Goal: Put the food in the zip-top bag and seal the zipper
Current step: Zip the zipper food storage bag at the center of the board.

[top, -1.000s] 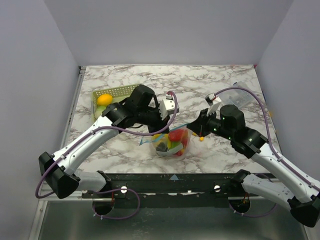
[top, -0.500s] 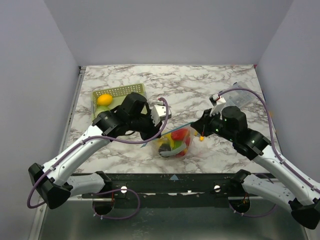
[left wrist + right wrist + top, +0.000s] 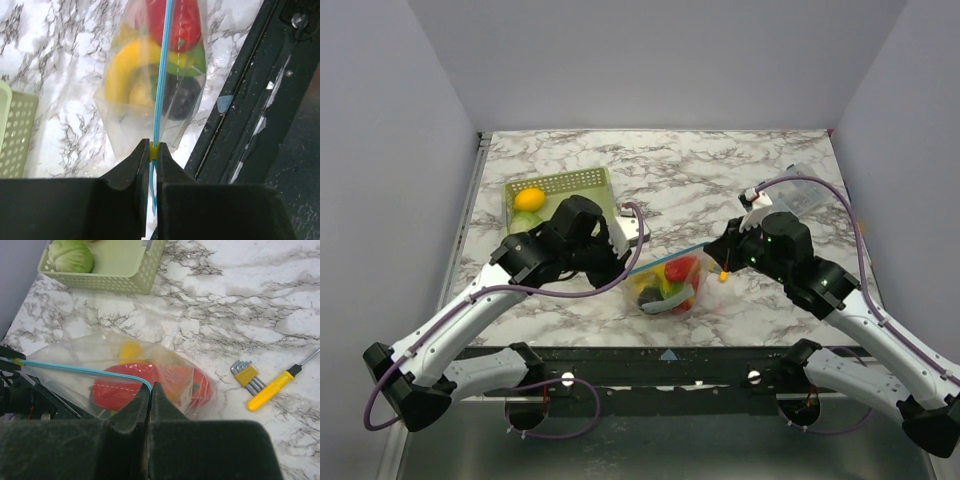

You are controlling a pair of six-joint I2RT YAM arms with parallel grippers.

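Observation:
The clear zip-top bag lies near the table's front edge, stretched between both grippers. Red, yellow and green food shows through its plastic, along with a dark piece. The light-blue zipper runs taut along the mouth. My left gripper is shut on the zipper at its small yellow slider, at the bag's left end. My right gripper is shut on the zipper's other end.
A green basket stands at the back left holding a yellow-orange fruit and a green cabbage. A yellow-handled screwdriver and hex keys lie right of the bag. The black table edge runs close in front of it.
My left gripper has moved left and toward the front edge along the zipper, and the strip now stretches straight. The right gripper has held its place on the other end.

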